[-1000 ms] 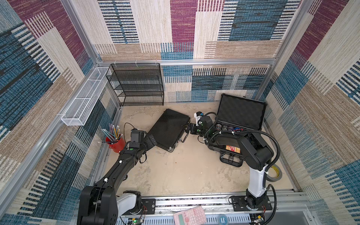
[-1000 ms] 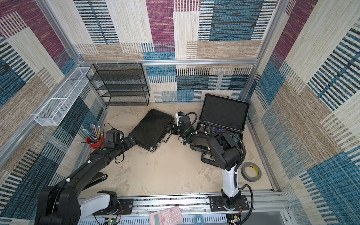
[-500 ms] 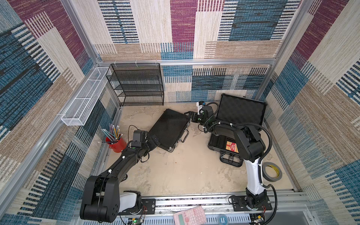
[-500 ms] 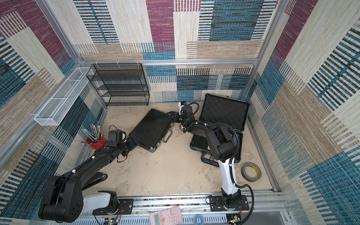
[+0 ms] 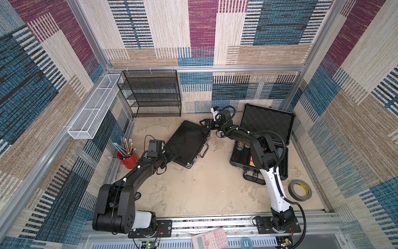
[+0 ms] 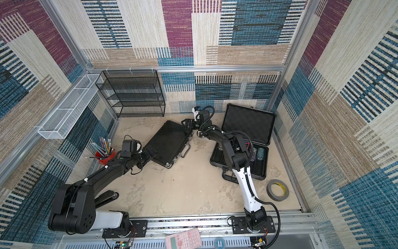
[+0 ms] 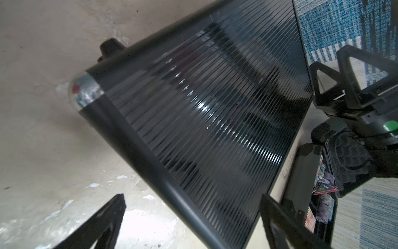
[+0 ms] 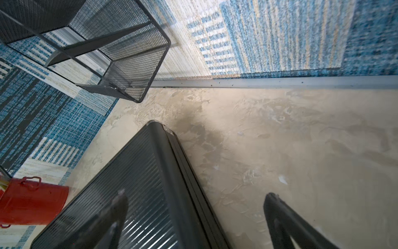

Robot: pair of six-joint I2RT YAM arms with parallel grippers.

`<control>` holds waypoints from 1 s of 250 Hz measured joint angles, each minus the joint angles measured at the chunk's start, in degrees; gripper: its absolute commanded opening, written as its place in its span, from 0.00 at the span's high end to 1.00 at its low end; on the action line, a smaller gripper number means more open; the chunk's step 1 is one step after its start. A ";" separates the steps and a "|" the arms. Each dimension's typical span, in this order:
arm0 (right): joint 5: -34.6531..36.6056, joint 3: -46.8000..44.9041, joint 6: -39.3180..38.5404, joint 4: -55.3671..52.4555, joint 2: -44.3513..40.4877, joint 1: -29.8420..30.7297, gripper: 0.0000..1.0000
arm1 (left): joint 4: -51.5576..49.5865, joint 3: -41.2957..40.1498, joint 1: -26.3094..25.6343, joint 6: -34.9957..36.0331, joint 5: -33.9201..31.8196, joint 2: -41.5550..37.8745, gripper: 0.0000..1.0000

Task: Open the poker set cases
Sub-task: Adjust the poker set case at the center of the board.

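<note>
Slim black case [image 5: 187, 142] lies shut and flat in front of the wire rack [image 5: 150, 97], long axis slanting away from the rack, handle edge on the side turned from it — the other case [image 5: 267, 127] stands lid-up, farther off from the rack. Right gripper [image 5: 206, 125], jaws wide and empty, sits at the slim case's rack-near short end, 1 finger over the ribbed lid and 1 over bare floor; left gripper [image 5: 172, 152], equally wide, brackets the rack-far end. Latches on the handle edge look next — right arm seems nearer.

floor [image 5: 193, 189] | black ribbed case [image 5: 187, 143] | open case [image 5: 267, 127] | pencil cup [image 5: 129, 161] | tape roll [image 5: 291, 190] | mesh rack [image 5: 155, 94]
</note>
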 measured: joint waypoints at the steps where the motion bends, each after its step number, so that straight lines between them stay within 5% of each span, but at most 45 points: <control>1: -0.13 0.13 -0.07 -0.07 0.11 -0.02 0.04 | -0.02 0.00 0.00 0.00 0.00 0.02 0.01; 108: -10.99 0.90 -3.65 -1.51 2.89 -0.42 0.20 | -1.03 3.23 0.37 0.87 1.88 5.31 0.00; 188: -12.17 -14.93 -3.61 3.98 -5.77 -0.17 0.39 | -3.48 5.84 0.66 2.32 1.07 8.74 0.01; 250: -5.75 -27.54 -1.95 8.66 -13.64 2.19 0.38 | -5.62 8.66 0.85 2.56 0.33 11.96 0.04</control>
